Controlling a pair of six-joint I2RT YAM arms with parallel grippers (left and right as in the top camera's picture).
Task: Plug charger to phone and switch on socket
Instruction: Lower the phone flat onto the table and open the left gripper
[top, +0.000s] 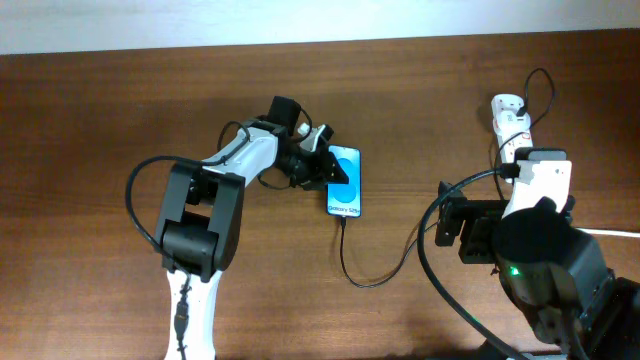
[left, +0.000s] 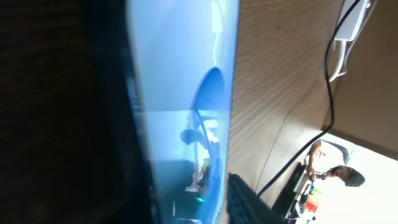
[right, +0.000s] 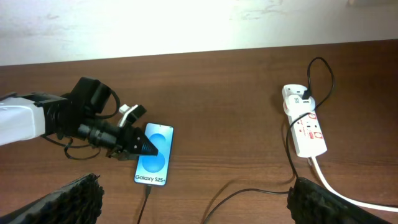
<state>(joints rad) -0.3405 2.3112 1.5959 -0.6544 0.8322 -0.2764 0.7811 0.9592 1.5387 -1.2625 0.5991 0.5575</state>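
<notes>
The phone (top: 347, 185) lies face up in the middle of the table, its blue screen lit; it also shows in the right wrist view (right: 155, 160). The charger (top: 380, 278), a thin black cable, has its tip in the phone's near end and curls right to the white adapter on the socket (top: 510, 120). My left gripper (top: 330, 165) is at the phone's far left part. In the left wrist view the phone (left: 180, 74) fills the gap between the fingers (left: 186, 205). My right gripper (right: 196, 186) is wide open and empty, back from both the socket (right: 305, 124) and the phone.
The thick white cord (right: 339, 193) runs from the socket toward the near right. The charger cable (right: 249, 190) loops across the table below my right fingers. The wall edge lies behind the table.
</notes>
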